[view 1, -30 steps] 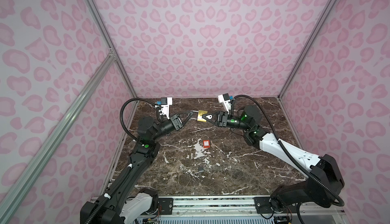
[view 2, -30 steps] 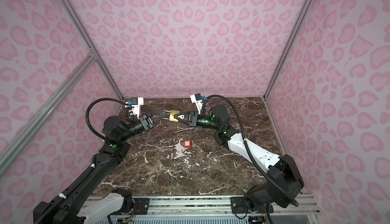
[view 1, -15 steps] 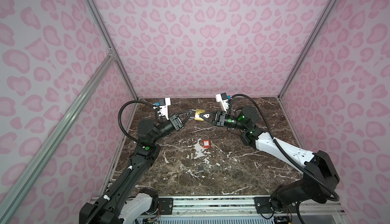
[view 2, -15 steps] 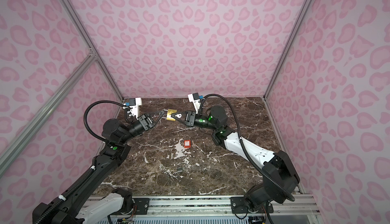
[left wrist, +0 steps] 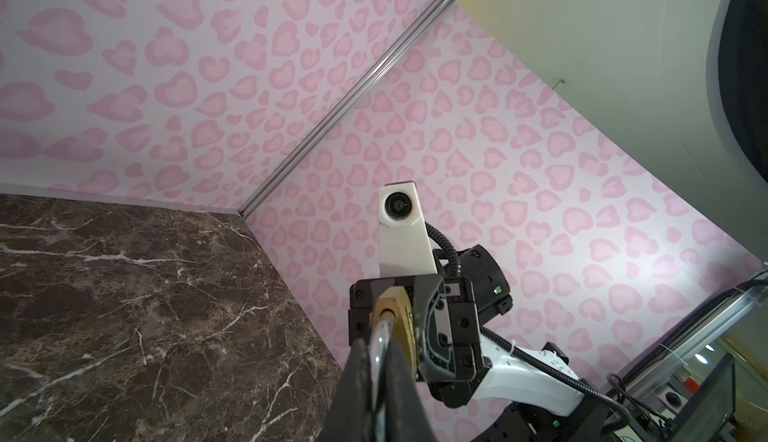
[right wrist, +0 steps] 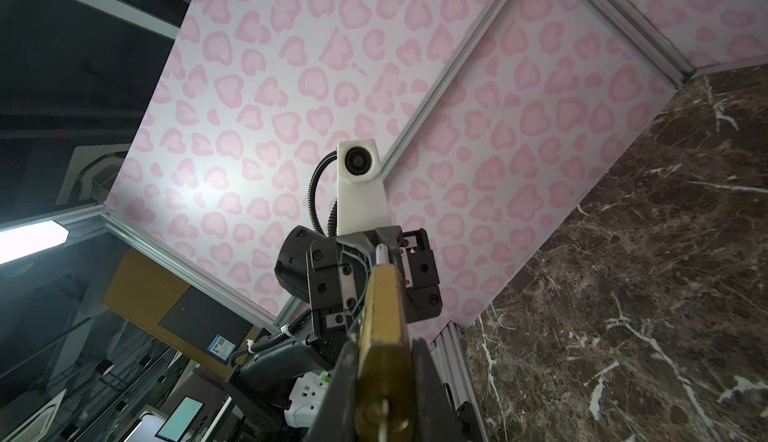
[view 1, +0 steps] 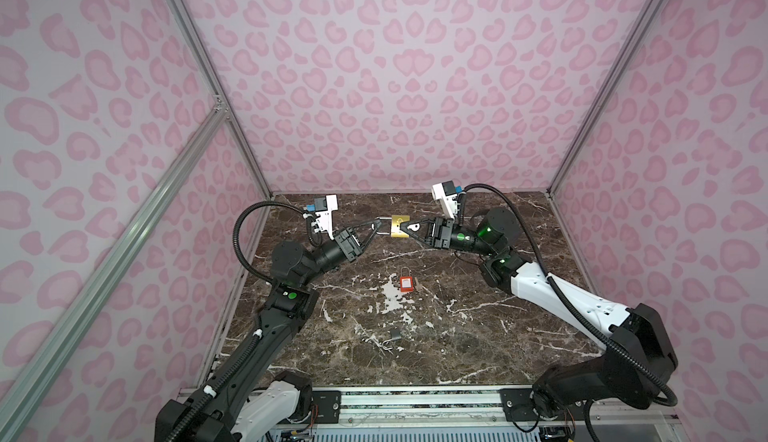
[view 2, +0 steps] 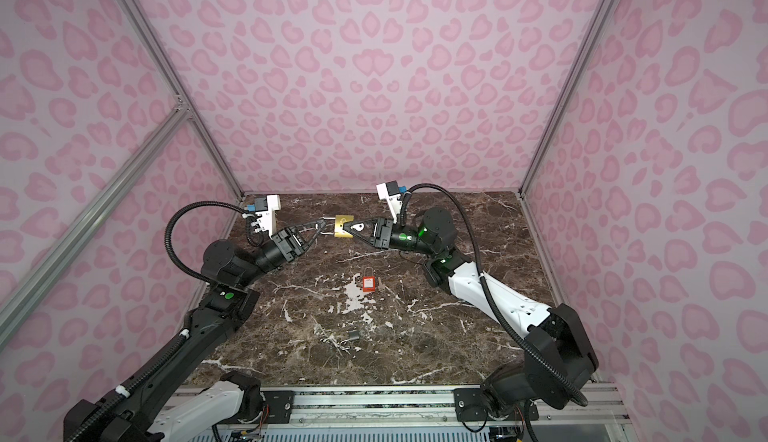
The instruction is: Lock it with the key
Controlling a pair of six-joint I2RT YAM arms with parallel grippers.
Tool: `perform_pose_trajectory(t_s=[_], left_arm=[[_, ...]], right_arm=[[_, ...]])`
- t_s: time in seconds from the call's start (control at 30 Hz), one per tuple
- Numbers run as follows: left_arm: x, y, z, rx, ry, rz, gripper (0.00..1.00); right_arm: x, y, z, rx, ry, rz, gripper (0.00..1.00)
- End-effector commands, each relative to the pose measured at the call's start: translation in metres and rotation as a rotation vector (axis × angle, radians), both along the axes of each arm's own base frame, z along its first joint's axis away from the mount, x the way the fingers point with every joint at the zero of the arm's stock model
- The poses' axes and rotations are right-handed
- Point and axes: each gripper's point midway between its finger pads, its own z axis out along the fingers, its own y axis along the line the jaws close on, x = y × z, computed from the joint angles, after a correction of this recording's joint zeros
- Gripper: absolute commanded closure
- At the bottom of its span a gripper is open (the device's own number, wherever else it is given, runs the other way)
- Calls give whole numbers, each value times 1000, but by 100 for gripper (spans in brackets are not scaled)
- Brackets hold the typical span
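Robot lab cell: aluminium frame [view 1: 218, 105], pink panels [view 1: 395, 65] (monitors [right wrist: 183, 415] outside).

1. A small red padlock [view 1: 406, 284] lies flat near the middle of the table [view 1: 478, 336], seen in both top views.
2. A smaller dark padlock [view 1: 395, 334] lies nearer the front edge, well apart from the red one, with its thin metal loop swung open.
3. The table is dark brown marble with white veins.
4. Walls [view 1: 395, 65] printed with pink hearts and spots close in three sides.
5. Silver metal posts [view 1: 208, 74] run up the corners.
6. A metal rail [view 1: 415, 402] crosses the front.
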Motion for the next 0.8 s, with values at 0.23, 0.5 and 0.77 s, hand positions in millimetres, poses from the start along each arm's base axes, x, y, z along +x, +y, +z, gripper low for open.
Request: perform_pose_trajectory(t_s=[0.23, 0.5, 0.77], left_arm=[[-21, -15, -5, 59, 1, -125, 96], [-16, -15, -4, 67, 25, -139, 77], [-11, -9, -8, 71, 41, -118, 60]], right_arm=[[-14, 5, 25, 71, -108, 67, 100], [-8, -14, 20, 7, -125, 15, 100], [-5, -26, 22, 3, -132, -8, 100]])
